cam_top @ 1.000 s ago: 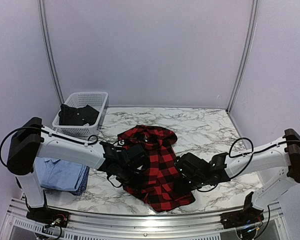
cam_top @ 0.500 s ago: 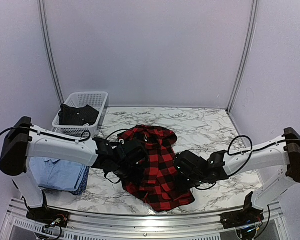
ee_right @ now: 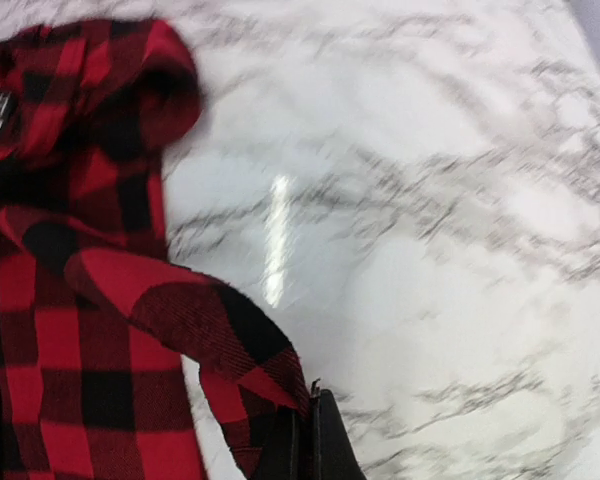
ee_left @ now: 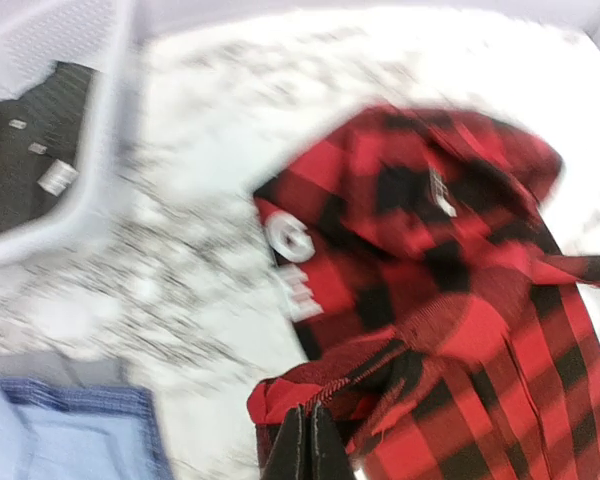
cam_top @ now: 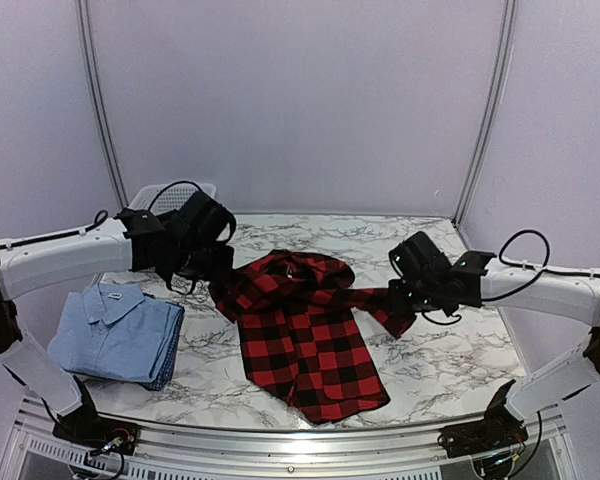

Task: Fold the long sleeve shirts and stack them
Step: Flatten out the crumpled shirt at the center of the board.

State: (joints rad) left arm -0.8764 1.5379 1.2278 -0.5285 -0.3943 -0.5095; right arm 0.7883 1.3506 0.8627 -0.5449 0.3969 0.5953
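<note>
In the middle of the marble table, lying mostly flat with its body running toward the near edge: the red-and-black flannel shirt. Drawn out sideways at its far end, one part pulled to the left and a sleeve pulled to the right, both ends lifted off the tabletop. At the left end, pinched in the left gripper, clenched tight on a bunched fold of the check cloth, with the two black fingers pressed together and red fabric puckered around their tips in the left wrist view. Just beyond that fold, on the shirt, white block lettering, too blurred to read. At the right end, caught in the right gripper, likewise closed hard on the sleeve, with the cloth draping down and left from the fingertips toward the rest of the garment. Beyond the sleeve to the right, only bare marble in the right wrist view. Off to the near left of the table, well apart from the flannel: the light blue shirt, folded, collar facing up, lying on a darker blue layer showing at its right edge. At the far left, mostly hidden behind the left arm, a white mesh basket with a dark garment inside.
</note>
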